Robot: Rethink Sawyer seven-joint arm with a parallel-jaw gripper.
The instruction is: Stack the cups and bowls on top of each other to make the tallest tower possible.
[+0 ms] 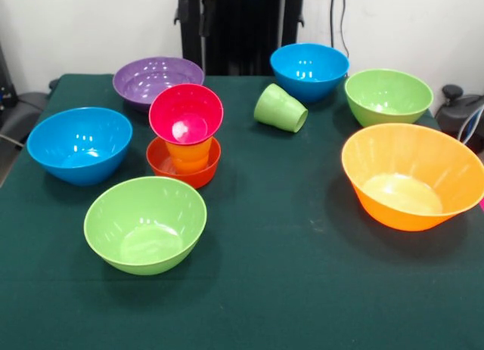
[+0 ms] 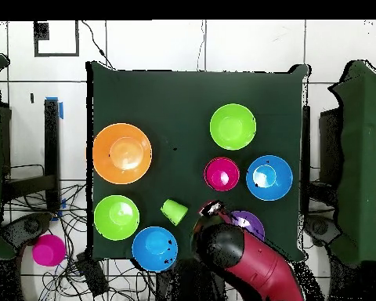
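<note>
Tower [image 1: 185, 134]: small red-orange bowl [image 1: 184, 166] at base, orange cup [image 1: 187, 153] in it, magenta bowl [image 1: 186, 113] tilted on top. Light green cup [image 1: 280, 108] lies on its side. Loose, upright: two blue bowls [image 1: 79, 144] [image 1: 309, 69], two green [image 1: 145, 223] [image 1: 388, 95], purple [image 1: 157, 80], large orange [image 1: 414, 175].

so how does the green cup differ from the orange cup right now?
The green cup lies tipped on its side, alone on the cloth; the orange cup stands upright. The green cup is empty and fully visible; the orange cup sits in the red-orange bowl with the magenta bowl on top, mostly hidden. Both look similar in size.
</note>
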